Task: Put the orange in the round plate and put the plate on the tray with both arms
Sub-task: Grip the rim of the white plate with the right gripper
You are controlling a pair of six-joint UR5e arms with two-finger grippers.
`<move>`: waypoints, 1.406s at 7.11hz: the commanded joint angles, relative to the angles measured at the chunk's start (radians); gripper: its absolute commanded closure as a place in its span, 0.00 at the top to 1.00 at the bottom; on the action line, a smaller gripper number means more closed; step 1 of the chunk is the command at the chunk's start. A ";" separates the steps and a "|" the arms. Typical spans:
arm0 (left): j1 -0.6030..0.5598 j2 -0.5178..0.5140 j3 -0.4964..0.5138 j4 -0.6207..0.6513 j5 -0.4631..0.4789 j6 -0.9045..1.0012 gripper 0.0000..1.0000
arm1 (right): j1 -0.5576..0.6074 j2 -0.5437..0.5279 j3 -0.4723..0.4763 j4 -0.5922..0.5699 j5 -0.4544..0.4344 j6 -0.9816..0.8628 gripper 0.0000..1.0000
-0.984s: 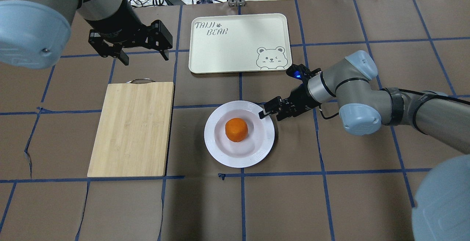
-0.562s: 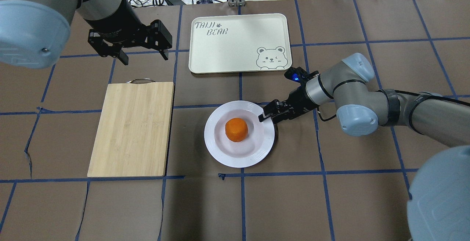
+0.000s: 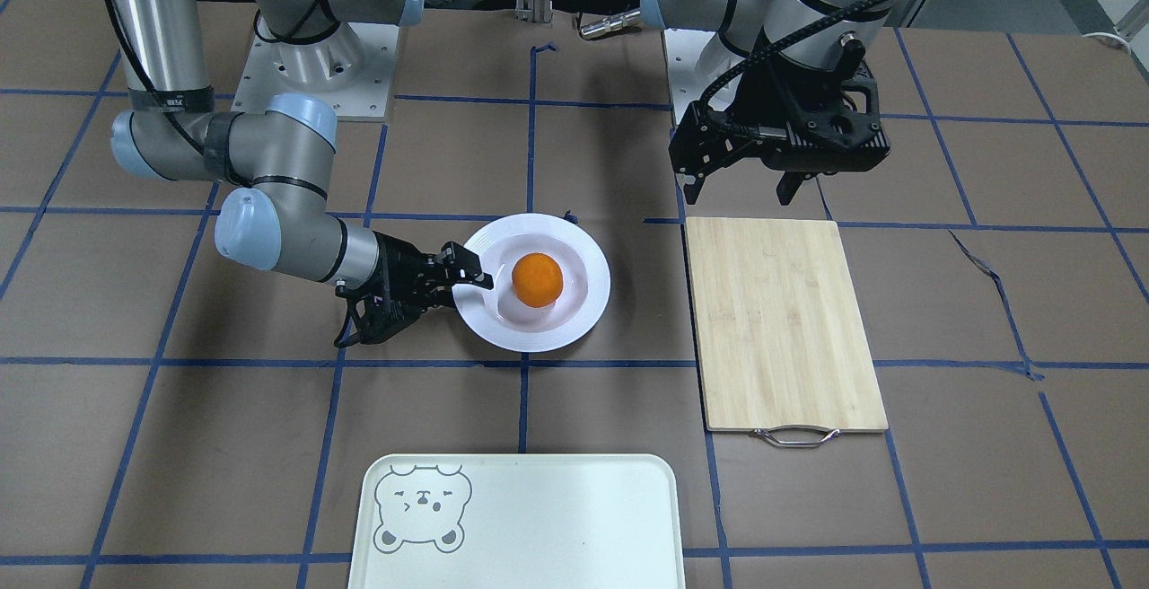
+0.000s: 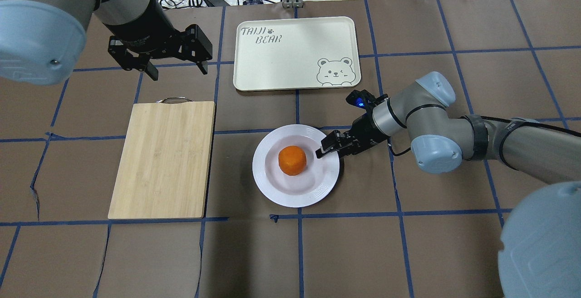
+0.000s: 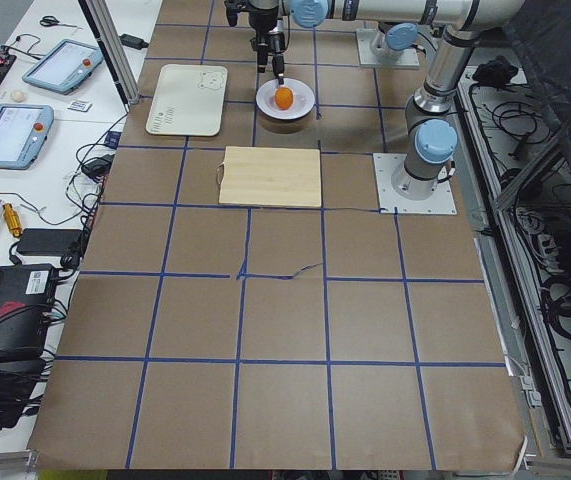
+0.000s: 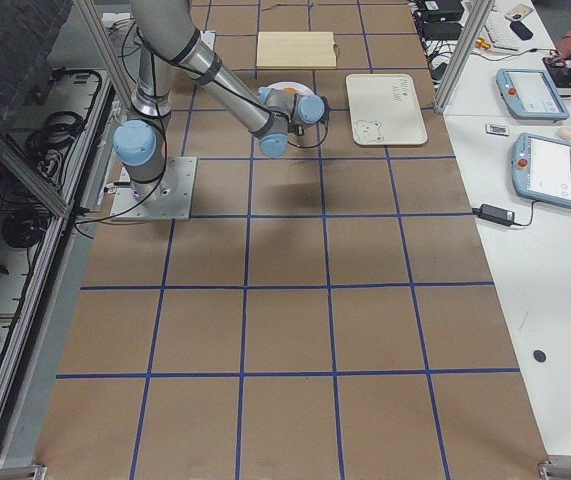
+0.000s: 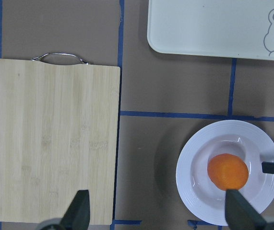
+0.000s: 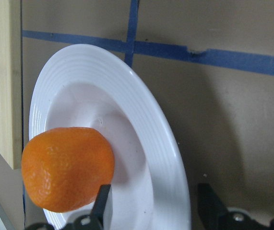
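Since the frame a second earlier, the right claw (image 4: 320, 151) had been carried a little nearer to the robot and further in over the rim of the round plate (image 4: 295, 200), and the right arm's blue-capped elbow had been drawn in with it. The plate, the orange and the left arm had not been shifted.

The right claw was seen parted. In the right wrist view one finger (image 8: 102, 199) lay inside the plate just beside the orange (image 8: 67, 167), and the other was set outside the rim. The ribbed rim ran between them and was not clamped.

The orange (image 4: 292, 160) was found in the sunken centre of the plate. The plate rested flat on the brown tabletop (image 4: 408, 243), between the bamboo cutting board (image 4: 163, 159) and the right arm.

The tray (image 4: 295, 52), marked with a bear face and the words "TAIJI BEAR", lay on the far side of the plate, apart from it, with nothing on it.

The left claw (image 4: 178, 72) was held above the tabletop, high over the board, on the robot's side of its metal handle (image 4: 174, 100). Its fingers were spread wide and nothing was gripped between them.
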 commanded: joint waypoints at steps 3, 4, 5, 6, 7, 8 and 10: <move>0.002 0.003 0.000 0.000 0.000 0.000 1.00 | 0.006 0.004 0.001 0.000 0.037 0.002 0.54; 0.002 0.003 0.000 -0.002 0.000 0.000 1.00 | 0.004 0.009 0.004 0.000 0.032 -0.001 0.40; 0.002 0.003 0.000 0.000 0.000 0.000 1.00 | 0.006 0.018 0.004 -0.001 0.031 -0.004 0.31; 0.002 0.003 0.000 0.003 -0.001 0.000 1.00 | 0.004 0.019 0.004 -0.001 0.032 -0.006 0.26; 0.002 0.003 0.000 0.003 0.000 0.000 1.00 | 0.006 0.019 0.004 -0.001 0.032 -0.007 0.17; 0.002 0.003 0.000 0.003 0.000 0.000 1.00 | 0.004 0.019 0.001 -0.001 0.031 -0.007 0.04; 0.002 0.003 0.000 0.003 0.000 0.000 1.00 | 0.004 0.016 -0.003 -0.018 0.037 -0.007 0.00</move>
